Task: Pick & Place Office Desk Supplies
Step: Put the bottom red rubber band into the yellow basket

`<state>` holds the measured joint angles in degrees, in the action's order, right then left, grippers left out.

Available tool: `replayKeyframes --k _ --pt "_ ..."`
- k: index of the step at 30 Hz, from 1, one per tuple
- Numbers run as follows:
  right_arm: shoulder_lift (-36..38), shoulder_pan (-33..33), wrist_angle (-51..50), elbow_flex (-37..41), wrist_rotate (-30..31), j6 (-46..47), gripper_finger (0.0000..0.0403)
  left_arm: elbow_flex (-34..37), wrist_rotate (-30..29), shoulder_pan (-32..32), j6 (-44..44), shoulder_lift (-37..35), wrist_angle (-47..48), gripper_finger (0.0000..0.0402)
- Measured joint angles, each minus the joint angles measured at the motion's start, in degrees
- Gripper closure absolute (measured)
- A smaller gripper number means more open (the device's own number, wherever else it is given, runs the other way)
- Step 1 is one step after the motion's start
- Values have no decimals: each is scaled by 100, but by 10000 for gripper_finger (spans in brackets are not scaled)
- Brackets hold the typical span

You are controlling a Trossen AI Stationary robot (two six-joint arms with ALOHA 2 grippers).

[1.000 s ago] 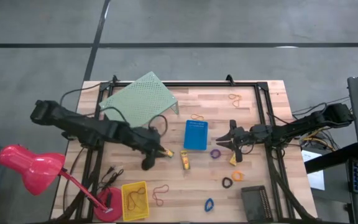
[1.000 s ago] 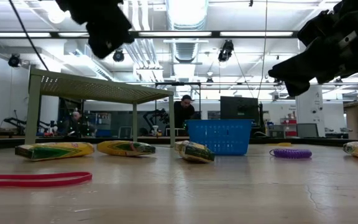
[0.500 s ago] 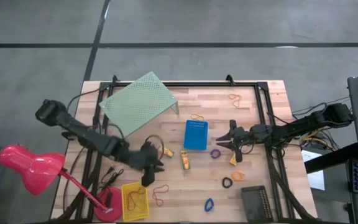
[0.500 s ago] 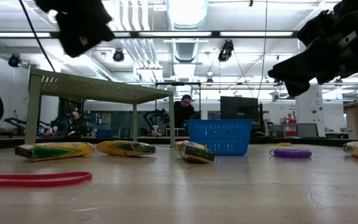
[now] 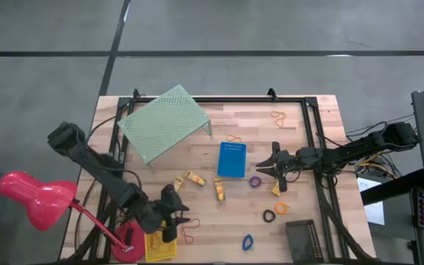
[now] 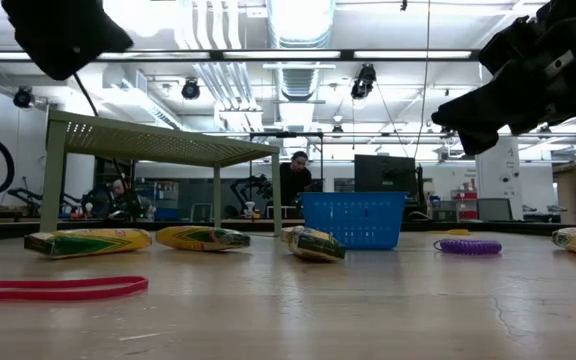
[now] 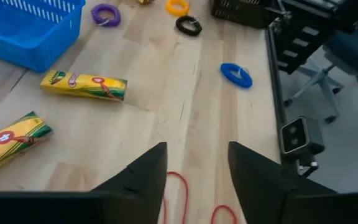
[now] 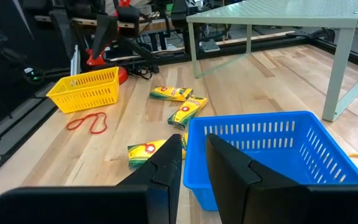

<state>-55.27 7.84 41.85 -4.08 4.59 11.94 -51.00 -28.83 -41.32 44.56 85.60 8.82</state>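
Observation:
My left gripper hovers open near the front edge, beside the yellow bin and well above a red rubber band; nothing is between its fingers. Yellow crayon packs lie flat mid-table, and two of them show in the left wrist view. Purple, orange, black and blue rings lie on the wood to the right. My right gripper waits level beside the blue bin, its fingers a narrow gap apart and empty.
A pale green perforated riser stands at the far left. A black bin sits at the near right. Tan rubber bands lie toward the far side. A red lamp leans in at the near left corner.
My left gripper has swung away from the crayon packs toward the table's near edge, sinking a little, and now hangs beside the yellow bin. The packs lie where they were. My right arm has kept still.

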Motion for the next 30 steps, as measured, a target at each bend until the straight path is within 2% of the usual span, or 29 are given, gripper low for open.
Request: replayKeyframes --k 4,9,18,25,30 --pt "-2 0 0 0 -1 0 335 91 47 1 -11 48 27 179" --pt "-2 0 -2 0 1 0 329 164 645 39 -423 358 -102 159" --pt "-2 0 0 0 0 0 317 -227 2002 257 -1481 1298 -214 179" --pt "-2 0 0 1 1 0 315 -573 3325 909 -1415 1627 301 198" --pt "-2 0 -2 2 1 0 323 -577 3370 1111 -1459 1622 318 207"
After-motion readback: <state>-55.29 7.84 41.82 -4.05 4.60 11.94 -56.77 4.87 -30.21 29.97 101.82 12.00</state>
